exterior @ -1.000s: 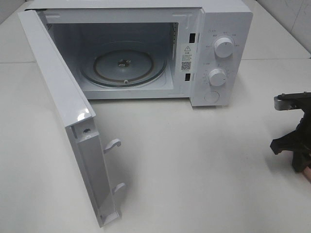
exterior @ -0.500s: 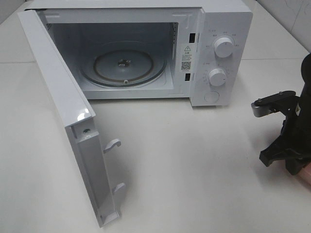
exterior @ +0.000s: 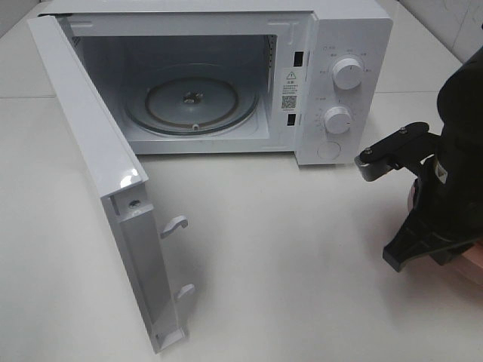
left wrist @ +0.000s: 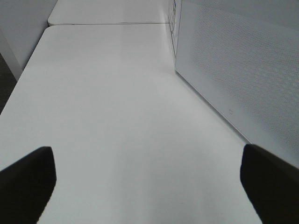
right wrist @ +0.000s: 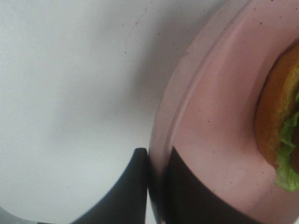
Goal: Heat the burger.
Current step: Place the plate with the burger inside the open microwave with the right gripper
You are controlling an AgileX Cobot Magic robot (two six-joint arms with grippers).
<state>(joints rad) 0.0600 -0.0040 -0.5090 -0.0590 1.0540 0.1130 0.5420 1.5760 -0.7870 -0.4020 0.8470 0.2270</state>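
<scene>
The right end effector is clamping the rim of the round pink plate carrying the golden-bunned burger at the white desk's four o'clock, the open white microwave's glass turntable lying toward ten o'clock, while the left end effector is hanging wide open.

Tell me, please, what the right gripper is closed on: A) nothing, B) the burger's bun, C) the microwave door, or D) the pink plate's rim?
D: in the right wrist view the right gripper pinches the rim of the pink plate, clear of the burger.
</scene>
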